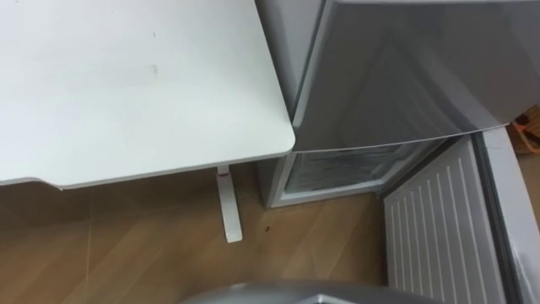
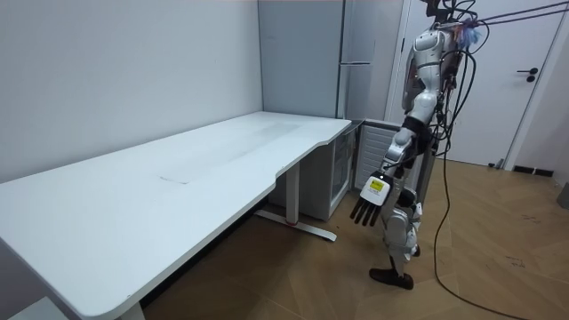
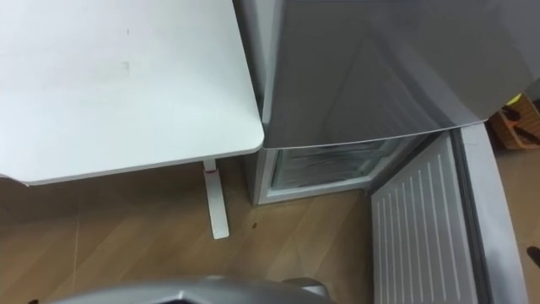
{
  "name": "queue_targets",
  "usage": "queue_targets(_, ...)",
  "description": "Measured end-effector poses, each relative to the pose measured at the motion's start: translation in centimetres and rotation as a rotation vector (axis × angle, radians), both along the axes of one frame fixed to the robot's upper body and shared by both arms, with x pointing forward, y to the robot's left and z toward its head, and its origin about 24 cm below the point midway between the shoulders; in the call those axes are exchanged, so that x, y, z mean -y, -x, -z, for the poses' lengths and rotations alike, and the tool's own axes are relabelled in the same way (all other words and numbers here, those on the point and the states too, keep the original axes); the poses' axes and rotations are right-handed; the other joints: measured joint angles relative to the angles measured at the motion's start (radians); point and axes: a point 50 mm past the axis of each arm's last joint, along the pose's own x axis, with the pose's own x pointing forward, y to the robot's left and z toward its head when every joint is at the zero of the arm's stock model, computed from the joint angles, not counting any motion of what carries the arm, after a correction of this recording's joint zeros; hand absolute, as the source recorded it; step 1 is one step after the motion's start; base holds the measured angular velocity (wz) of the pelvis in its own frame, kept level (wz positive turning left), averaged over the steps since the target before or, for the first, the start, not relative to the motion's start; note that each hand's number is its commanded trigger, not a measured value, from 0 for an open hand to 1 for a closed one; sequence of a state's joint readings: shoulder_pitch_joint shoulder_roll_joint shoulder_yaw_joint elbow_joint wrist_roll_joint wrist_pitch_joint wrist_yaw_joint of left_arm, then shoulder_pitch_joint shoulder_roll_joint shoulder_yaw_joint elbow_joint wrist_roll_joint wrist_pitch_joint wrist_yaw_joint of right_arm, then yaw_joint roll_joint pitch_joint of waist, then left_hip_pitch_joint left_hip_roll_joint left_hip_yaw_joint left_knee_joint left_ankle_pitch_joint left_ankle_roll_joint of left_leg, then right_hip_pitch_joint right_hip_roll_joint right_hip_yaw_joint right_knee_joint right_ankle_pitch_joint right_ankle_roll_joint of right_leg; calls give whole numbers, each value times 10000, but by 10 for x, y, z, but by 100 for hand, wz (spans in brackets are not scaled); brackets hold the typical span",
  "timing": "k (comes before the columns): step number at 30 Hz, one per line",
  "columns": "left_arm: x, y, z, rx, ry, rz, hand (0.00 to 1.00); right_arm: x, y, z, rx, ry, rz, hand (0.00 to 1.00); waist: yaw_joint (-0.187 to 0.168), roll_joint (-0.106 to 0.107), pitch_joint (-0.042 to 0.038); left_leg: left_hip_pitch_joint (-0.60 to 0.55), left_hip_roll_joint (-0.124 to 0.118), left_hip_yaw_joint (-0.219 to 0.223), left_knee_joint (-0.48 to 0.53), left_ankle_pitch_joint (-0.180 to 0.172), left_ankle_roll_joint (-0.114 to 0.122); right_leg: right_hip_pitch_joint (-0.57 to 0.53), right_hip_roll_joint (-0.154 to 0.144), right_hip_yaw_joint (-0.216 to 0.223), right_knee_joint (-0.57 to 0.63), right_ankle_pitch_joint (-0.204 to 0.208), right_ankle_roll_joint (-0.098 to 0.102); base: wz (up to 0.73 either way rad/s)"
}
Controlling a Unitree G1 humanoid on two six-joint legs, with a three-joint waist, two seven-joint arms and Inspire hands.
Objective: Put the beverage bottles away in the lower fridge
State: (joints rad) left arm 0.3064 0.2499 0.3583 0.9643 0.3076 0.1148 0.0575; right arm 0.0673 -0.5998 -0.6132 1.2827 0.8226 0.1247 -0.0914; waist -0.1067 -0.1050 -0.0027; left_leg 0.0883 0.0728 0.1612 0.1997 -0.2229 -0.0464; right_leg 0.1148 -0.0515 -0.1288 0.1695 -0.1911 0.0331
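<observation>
The grey fridge [image 1: 405, 67] stands right of the white table [image 1: 126, 84]. Its lower compartment [image 1: 346, 169] is open, and pale shelves or drawers show inside. The lower door [image 1: 439, 228] is swung out to the right, its ribbed white inner side facing up at me. In the room view I stand on the wooden floor in front of the fridge [image 2: 356, 107], near the table's end. My left hand [image 2: 369, 200] hangs by my thigh with straight fingers and holds nothing.
The table's white leg [image 1: 228, 207] stands on the wooden floor just left of the fridge. An orange object [image 1: 530, 127] lies at the far right edge. A closed white room door [image 2: 511, 80] is behind me.
</observation>
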Motion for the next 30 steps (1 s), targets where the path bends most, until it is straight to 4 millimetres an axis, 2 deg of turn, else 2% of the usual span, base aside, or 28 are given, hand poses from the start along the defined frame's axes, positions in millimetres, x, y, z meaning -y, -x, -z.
queue_targets(6,13,-10,5,107,381,652,0,-16,-10,11,640,381,-619,0,30,220,-21,-88,68,-12,48,-38,-51,58,48,-68,-8,13,-22,0)
queue_targets(15,22,-9,9,183,685,697,0,-35,-18,24,885,-189,-1656,0,129,450,12,15,56,-6,48,-31,-49,70,31,-77,-12,16,-26,0)
queue_targets(22,27,-8,13,64,833,774,0,-54,-24,37,1296,-855,-2111,0,362,388,0,79,15,-34,51,-3,-40,156,13,-83,-194,6,-19,1)
queue_targets(30,27,-8,13,44,771,765,0,-72,-32,47,1666,-1427,-2541,0,416,360,-10,88,0,-34,-10,-2,-41,164,14,-99,-288,5,-15,0)
